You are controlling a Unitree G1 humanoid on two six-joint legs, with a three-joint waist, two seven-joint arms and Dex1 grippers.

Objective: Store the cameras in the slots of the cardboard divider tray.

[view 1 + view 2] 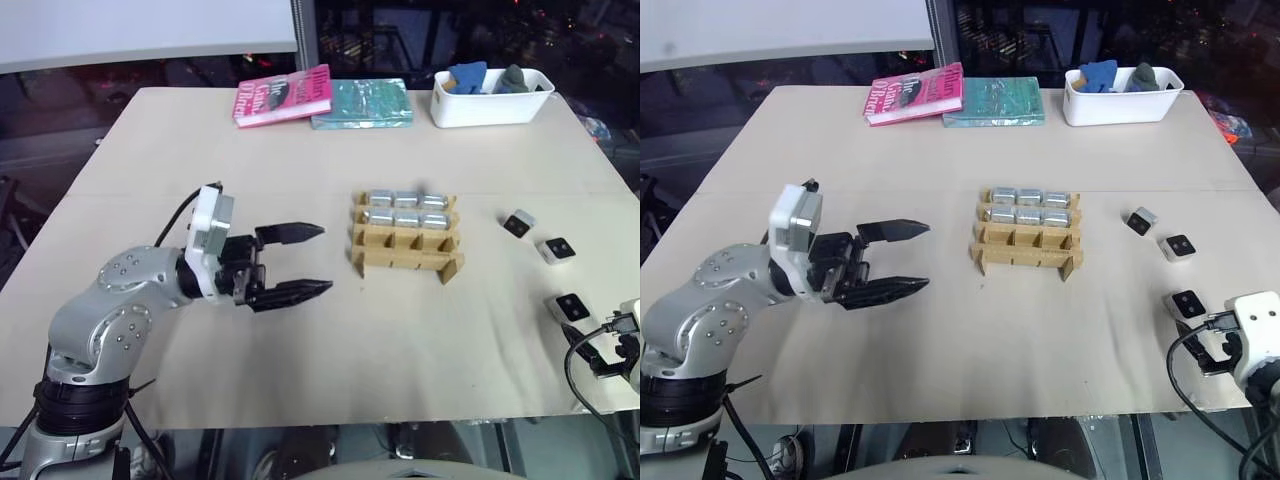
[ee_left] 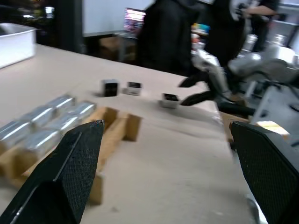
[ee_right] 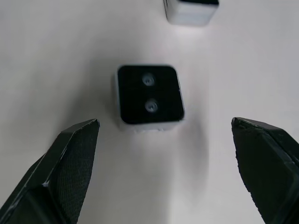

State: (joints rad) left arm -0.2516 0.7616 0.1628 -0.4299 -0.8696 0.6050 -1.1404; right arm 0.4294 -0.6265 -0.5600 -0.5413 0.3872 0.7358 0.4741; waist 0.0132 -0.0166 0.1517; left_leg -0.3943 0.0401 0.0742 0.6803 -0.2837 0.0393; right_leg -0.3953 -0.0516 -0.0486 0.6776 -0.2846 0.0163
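Just ahead of open right pincer (image 3: 163, 135), camera (image 3: 148, 95)

Beige table (image 1: 300, 340), items spread across far edge, centre and right side.

Far edge: pink book (image 1: 283, 96) touching teal book (image 1: 362, 103); white bin (image 1: 490, 98) further right. Centre: cardboard divider tray (image 1: 405, 235), two far rows holding silvery cameras, near row open. Right of tray, apart from it: three loose cameras, lens faces up except the far one's — far camera (image 1: 517, 224), middle camera (image 1: 557, 250), near camera (image 1: 571, 308) by the table's right edge.
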